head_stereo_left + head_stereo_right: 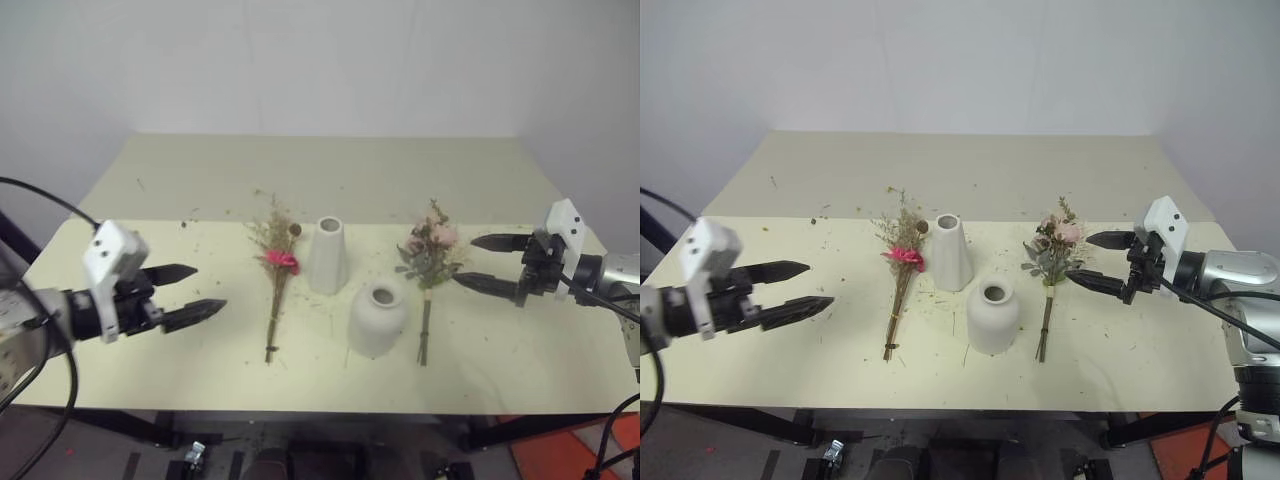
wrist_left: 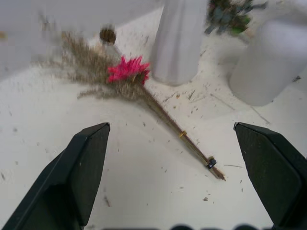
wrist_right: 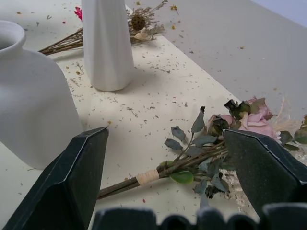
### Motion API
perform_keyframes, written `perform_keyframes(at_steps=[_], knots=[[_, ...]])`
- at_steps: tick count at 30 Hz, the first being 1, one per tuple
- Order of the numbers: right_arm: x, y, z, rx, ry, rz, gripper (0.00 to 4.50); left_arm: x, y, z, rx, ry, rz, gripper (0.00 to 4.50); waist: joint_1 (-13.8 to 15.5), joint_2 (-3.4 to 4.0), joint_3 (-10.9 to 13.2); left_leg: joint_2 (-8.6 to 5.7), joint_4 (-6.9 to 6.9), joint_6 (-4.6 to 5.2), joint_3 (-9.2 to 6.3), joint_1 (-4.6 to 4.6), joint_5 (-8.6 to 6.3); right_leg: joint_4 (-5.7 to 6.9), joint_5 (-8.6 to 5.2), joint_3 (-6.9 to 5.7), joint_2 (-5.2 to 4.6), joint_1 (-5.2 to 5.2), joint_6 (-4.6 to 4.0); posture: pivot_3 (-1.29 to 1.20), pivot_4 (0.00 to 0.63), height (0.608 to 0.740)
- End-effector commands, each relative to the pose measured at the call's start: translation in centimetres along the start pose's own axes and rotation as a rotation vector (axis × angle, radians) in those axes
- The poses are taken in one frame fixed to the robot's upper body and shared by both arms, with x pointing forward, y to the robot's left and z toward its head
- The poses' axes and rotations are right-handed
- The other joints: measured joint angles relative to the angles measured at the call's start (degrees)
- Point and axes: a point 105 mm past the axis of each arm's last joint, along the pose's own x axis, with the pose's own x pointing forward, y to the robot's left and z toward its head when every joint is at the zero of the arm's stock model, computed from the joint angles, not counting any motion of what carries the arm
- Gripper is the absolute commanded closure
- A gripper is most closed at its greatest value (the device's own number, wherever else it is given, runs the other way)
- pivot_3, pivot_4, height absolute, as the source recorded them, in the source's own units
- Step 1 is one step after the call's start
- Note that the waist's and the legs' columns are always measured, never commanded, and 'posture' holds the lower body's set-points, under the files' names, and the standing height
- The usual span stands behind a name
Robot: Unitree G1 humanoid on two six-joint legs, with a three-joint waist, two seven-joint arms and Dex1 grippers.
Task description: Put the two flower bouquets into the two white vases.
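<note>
Left wrist view: fingers [image 2: 81,167] wide apart, nothing between them. Straight ahead of them lies the dried bouquet [image 2: 144,91], flat on the table [image 1: 180,370]. Stem end with its dark tie sits nearest the fingers, closer to one fingertip than the other; magenta flower and tan sprigs are farther off, next to the tall vase [image 2: 180,40].

Right wrist view: same picture on the other side. Fingers [image 3: 76,177] spread wide and empty. The rose bouquet [image 3: 211,143] lies flat just beyond, its stems crossing the gap slantwise, tan binding near the middle of the gap, roses toward one finger.

Head views, near edge first. Left gripper [image 1: 190,292] hovers above the table's left side, pointing inward at the dried bouquet [image 1: 277,275], with a stretch of bare table between. Squat vase [image 1: 377,318] stands nearest the front edge, between the two bouquets. Right gripper [image 1: 478,262] points inward, fingertips just beside the rose heads [image 1: 432,245]. Tall vase [image 1: 328,255] stands upright behind the squat one, just right of the dried bouquet.

Key relation: both bouquets lie with long axis running front to back, stems toward the robot, heads away. Each gripper comes in from the side, so across the stems. Right arm is much nearer its bouquet than left arm is to its own. My reading: grasp not begun; each hand needs to drop toward the stems.
</note>
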Motion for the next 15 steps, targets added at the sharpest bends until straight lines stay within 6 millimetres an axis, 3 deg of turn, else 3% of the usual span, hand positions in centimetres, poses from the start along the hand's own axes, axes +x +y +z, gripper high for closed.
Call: perform_keyframes(at_steps=[1,9,15], knots=[[-0.4,-0.5,1.7,-0.072,-0.046,-0.006,0.02,2.4,0.5,-1.2,-0.072,0.165,0.022,0.00,-0.13,-0.02,0.02,-0.01,0.00,0.00,0.01,0.00,0.00,-0.01,-0.01,0.01,0.00,0.01,0.01,0.00,0.150,0.740],[0.2,-0.7,3.3,-0.131,-0.095,0.055,0.02,9.3,1.2,-1.3,-0.193,0.328,0.046,0.00,-0.42,-0.09,0.14,-0.08,0.00,0.00,0.00,-0.14,0.00,-0.02,0.10,0.04,-0.02,-0.09,-0.07,0.00,0.150,0.740],[0.2,-0.8,4.2,-0.169,-0.118,0.073,0.02,12.7,1.7,-2.4,-0.160,0.435,0.135,0.00,-0.31,-0.09,0.17,-0.13,-0.01,0.00,-0.01,-0.21,0.00,0.00,0.19,0.05,-0.06,-0.17,-0.22,0.00,0.150,0.740]])
